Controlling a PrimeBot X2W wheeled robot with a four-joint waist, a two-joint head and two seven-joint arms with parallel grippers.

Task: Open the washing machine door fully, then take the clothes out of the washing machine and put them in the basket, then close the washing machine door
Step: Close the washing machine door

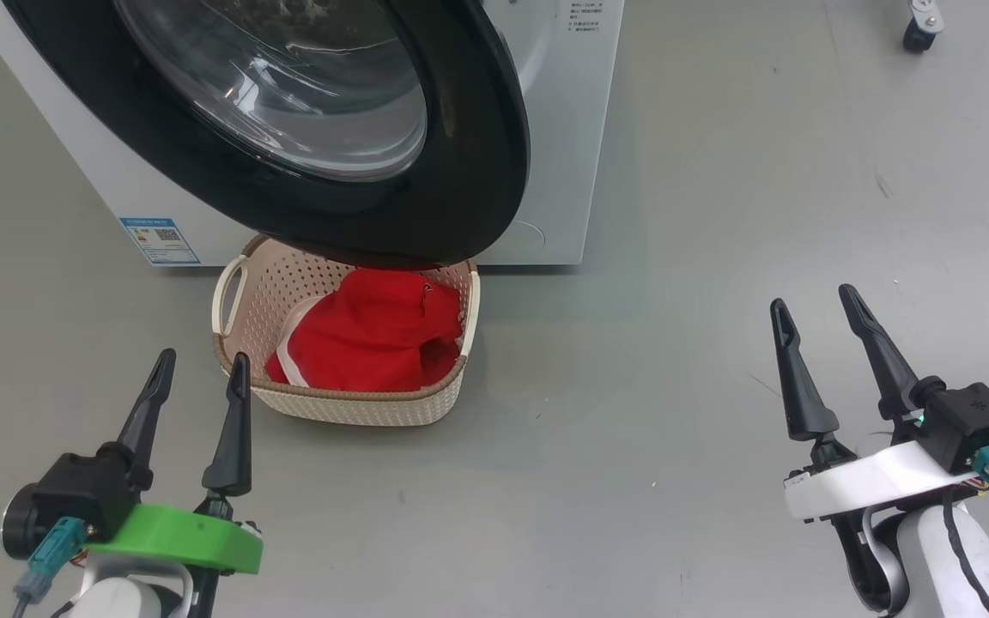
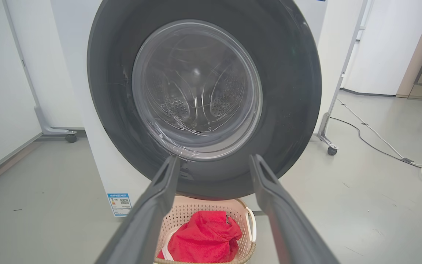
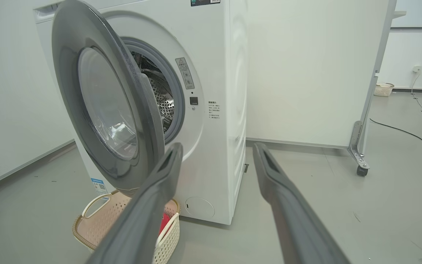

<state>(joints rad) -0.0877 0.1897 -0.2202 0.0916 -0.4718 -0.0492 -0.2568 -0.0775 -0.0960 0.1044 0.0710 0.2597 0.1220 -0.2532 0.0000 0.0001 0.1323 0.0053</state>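
The left gripper [image 1: 204, 356] and the right gripper [image 1: 811, 296] both hang spread wide with nothing in them, well back from the washing machine [image 1: 563, 129]. The red clothes [image 1: 366, 335] lie in the basket [image 1: 348, 399] on the floor [image 1: 675, 386], right under the door [image 1: 314, 103], which stands part way open. What is left, I think, is to shut the door. That could go wrong, because its shiny round rim [image 1: 486, 154] looks slippery and a push could slide off, a soft push might not click it shut, and a low arm could bump the basket just below.
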